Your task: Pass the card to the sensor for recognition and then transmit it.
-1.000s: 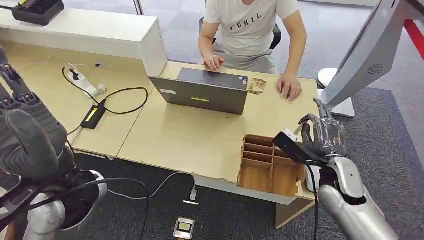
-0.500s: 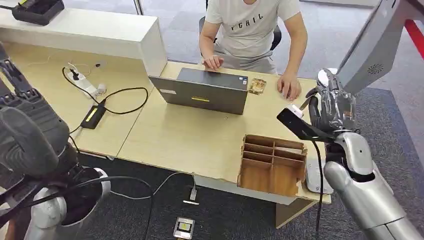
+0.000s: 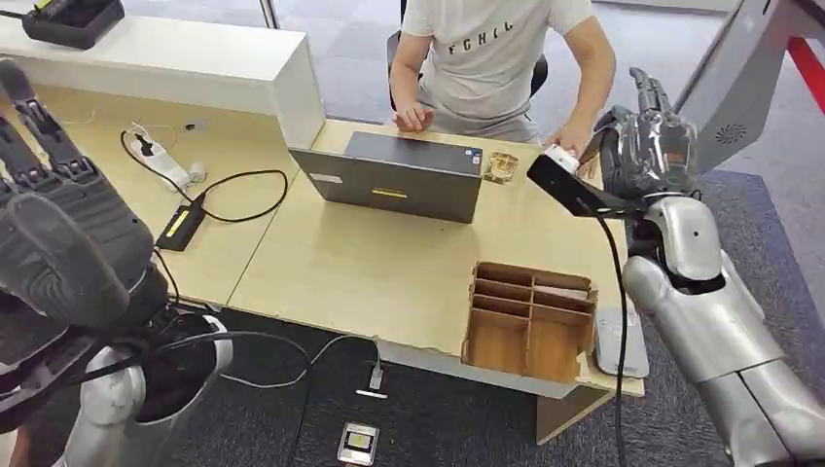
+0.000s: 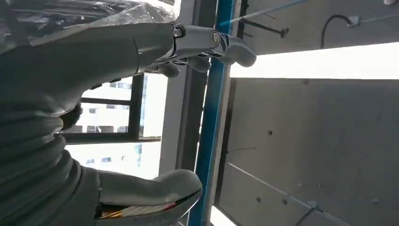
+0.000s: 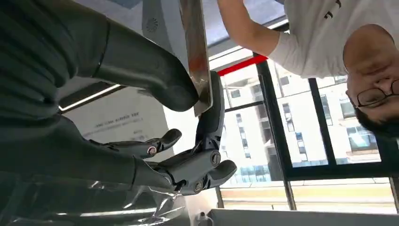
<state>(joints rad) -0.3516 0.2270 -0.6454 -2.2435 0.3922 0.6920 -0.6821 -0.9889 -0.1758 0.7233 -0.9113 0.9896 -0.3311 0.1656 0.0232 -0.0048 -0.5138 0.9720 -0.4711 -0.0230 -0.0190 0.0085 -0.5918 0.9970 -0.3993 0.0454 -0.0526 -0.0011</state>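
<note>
The right hand (image 3: 647, 151) is raised above the far right corner of the desk (image 3: 389, 268), beyond the wooden organizer (image 3: 530, 321) that stands at the desk's near right edge. In the right wrist view, the thumb and a finger (image 5: 211, 113) of this hand pinch the card (image 5: 195, 52), which stands on edge between them; the remaining fingers are curled below. In the head view the card itself cannot be made out clearly behind the hand. A black wrist camera block (image 3: 564, 185) projects from the right wrist toward the laptop (image 3: 394, 175), which sits open at the far middle of the desk. A tilted grey panel (image 3: 735, 88) stands just beyond the right hand, off the desk's right end. A person (image 3: 496, 58) sits at the far side of the desk behind the laptop, one hand near the laptop and the other hand (image 3: 567, 144) close beside the robot's right hand. A small golden object (image 3: 501, 167) lies on the desk just right of the laptop. The left hand (image 3: 58, 224) is raised at the left of the desk, holding nothing, its fingers extended and apart. A power strip (image 3: 161, 161) and a black adapter (image 3: 181, 226) lie on the lower desk to the left of the laptop.
</note>
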